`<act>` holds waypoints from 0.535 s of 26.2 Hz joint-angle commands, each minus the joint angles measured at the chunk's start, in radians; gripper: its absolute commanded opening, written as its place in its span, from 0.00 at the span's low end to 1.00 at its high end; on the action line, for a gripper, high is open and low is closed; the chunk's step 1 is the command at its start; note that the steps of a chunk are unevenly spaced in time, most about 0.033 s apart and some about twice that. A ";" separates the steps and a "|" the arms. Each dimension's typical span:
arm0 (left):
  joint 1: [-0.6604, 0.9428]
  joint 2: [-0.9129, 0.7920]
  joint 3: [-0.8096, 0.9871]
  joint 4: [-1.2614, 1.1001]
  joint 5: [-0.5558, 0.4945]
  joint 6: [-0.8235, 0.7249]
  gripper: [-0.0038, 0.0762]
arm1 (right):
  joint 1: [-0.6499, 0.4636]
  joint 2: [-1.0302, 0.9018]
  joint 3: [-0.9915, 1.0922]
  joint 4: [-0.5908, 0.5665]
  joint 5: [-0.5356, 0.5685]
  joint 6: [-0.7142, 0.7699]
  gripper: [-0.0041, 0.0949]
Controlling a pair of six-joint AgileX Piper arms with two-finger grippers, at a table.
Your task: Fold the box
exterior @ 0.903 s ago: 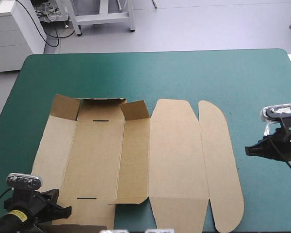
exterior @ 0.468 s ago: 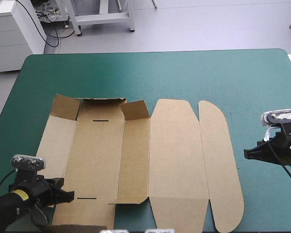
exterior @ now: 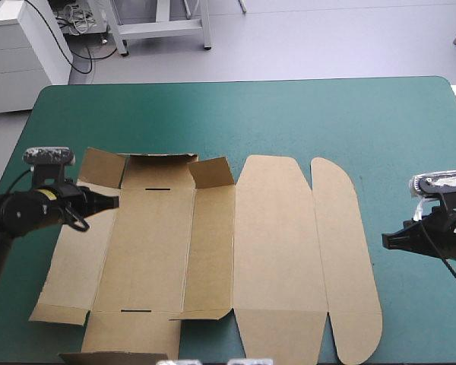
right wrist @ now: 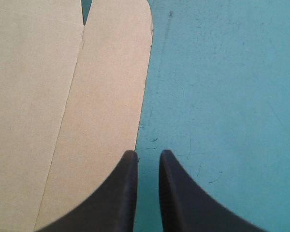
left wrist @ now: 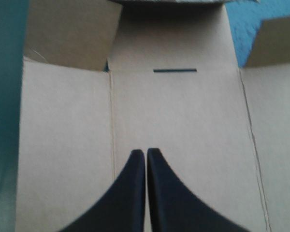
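At the high view's bottom edge the box (exterior: 213, 243) is cut off: its near flaps run out of the picture. It lies flat on the cover (exterior: 304, 114), left of centre, with the far flaps of its left part raised a little. The left gripper (exterior: 112, 202) is over the box's left panel, beside the far-left flap (exterior: 99, 169). Its fingers are pressed together, holding nothing. The right gripper (exterior: 385, 239) is over bare cover, just right of the box's rounded panel. Its fingers are nearly together with a thin slit between them, holding nothing. Neither gripper touches the surface. Earlier, the left gripper was at the box's near-left corner. The right gripper has kept its place.
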 commanded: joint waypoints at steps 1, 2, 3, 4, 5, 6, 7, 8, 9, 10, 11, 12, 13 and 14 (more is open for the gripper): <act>0.129 0.091 -0.151 -0.099 -0.045 0.058 0.04 | -0.006 -0.009 -0.025 0.017 -0.046 -0.001 0.17; 0.170 0.111 -0.175 -0.132 -0.028 0.087 0.04 | -0.006 -0.009 -0.025 0.017 -0.046 -0.001 0.16; 0.213 0.128 -0.197 -0.164 -0.010 0.112 0.04 | -0.006 -0.009 -0.025 0.017 -0.046 -0.001 0.16; 0.279 0.149 -0.224 -0.208 0.017 0.147 0.04 | -0.006 -0.009 -0.025 0.017 -0.046 -0.001 0.16; 0.323 0.161 -0.238 -0.232 0.035 0.172 0.04 | -0.006 -0.009 -0.025 0.017 -0.046 -0.001 0.16; 0.375 0.171 -0.248 -0.256 0.053 0.195 0.04 | -0.006 -0.009 -0.025 0.017 -0.048 -0.001 0.16; 0.426 0.173 -0.254 -0.273 0.070 0.217 0.04 | -0.006 -0.009 -0.025 0.017 -0.049 -0.001 0.16; 0.473 0.175 -0.254 -0.278 0.077 0.227 0.04 | -0.006 -0.009 -0.025 0.017 -0.049 -0.001 0.16; 0.518 0.175 -0.254 -0.273 0.087 0.231 0.04 | -0.006 -0.009 -0.025 0.017 -0.052 -0.003 0.16; 0.560 0.175 -0.254 -0.269 0.099 0.231 0.04 | -0.006 -0.009 -0.025 0.017 -0.052 -0.010 0.16; 0.623 0.175 -0.254 -0.269 0.103 0.231 0.04 | -0.006 -0.009 -0.025 0.017 -0.052 -0.008 0.16; 0.651 0.177 -0.254 -0.269 0.103 0.231 0.04 | -0.006 -0.009 -0.025 0.017 -0.052 -0.008 0.16; 0.690 0.180 -0.254 -0.269 0.103 0.231 0.04 | -0.004 -0.009 -0.025 0.017 -0.052 -0.008 0.16; 0.704 0.183 -0.254 -0.267 0.103 0.231 0.04 | -0.004 -0.009 -0.025 0.017 -0.052 -0.008 0.16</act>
